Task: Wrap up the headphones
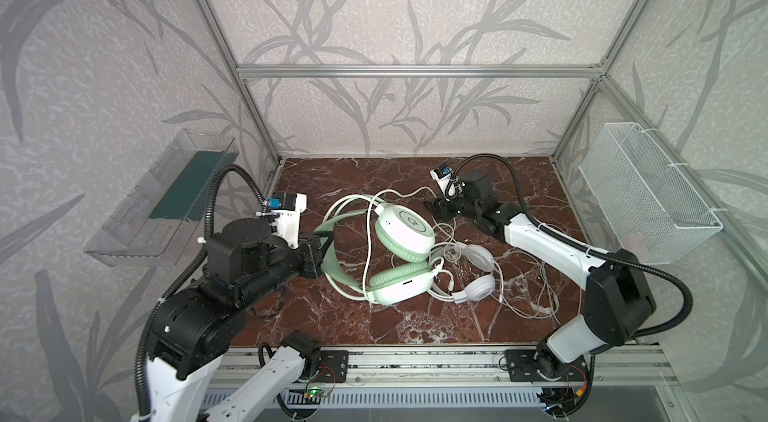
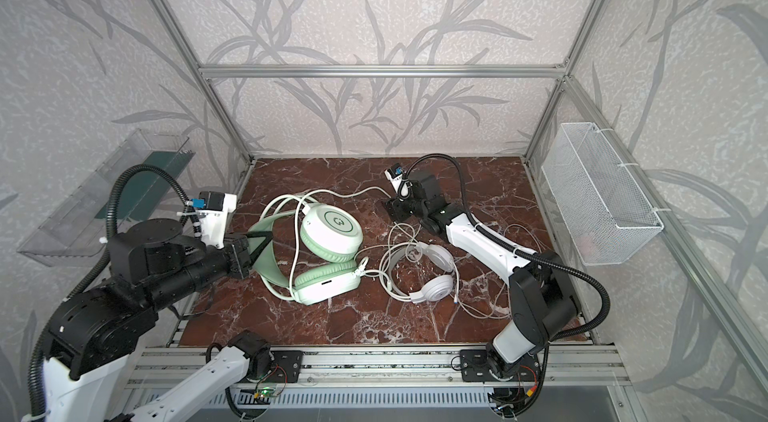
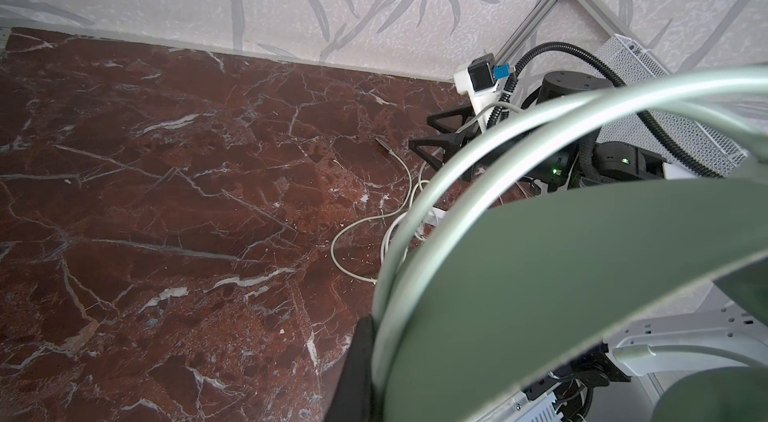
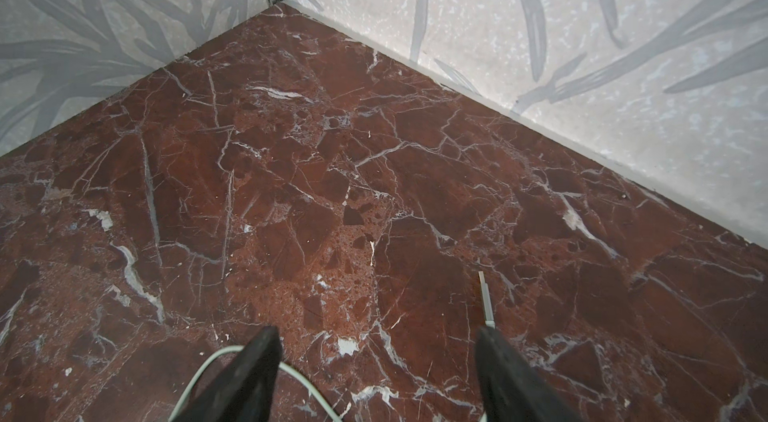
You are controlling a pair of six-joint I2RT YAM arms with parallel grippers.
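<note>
The mint-green headphones (image 1: 405, 229) are held up above the red marble table, cups stacked, with their pale cable looped over them. My left gripper (image 1: 322, 242) is shut on their green headband (image 3: 561, 274); one black finger (image 3: 359, 366) shows beside the band. The white headphones (image 1: 478, 274) lie just right of the green pair among tangled thin cables. My right gripper (image 4: 376, 343) stands open low over the table behind them, holding nothing. The green cable's plug (image 4: 485, 295) lies by one fingertip, and a loop of that cable (image 4: 208, 362) passes under the other.
A clear plastic bin (image 1: 166, 200) hangs on the left wall and a white mesh basket (image 1: 648, 200) on the right wall. Loose white cable (image 1: 536, 295) sprawls toward the right arm's base. Metal rails (image 1: 415, 362) run along the front edge.
</note>
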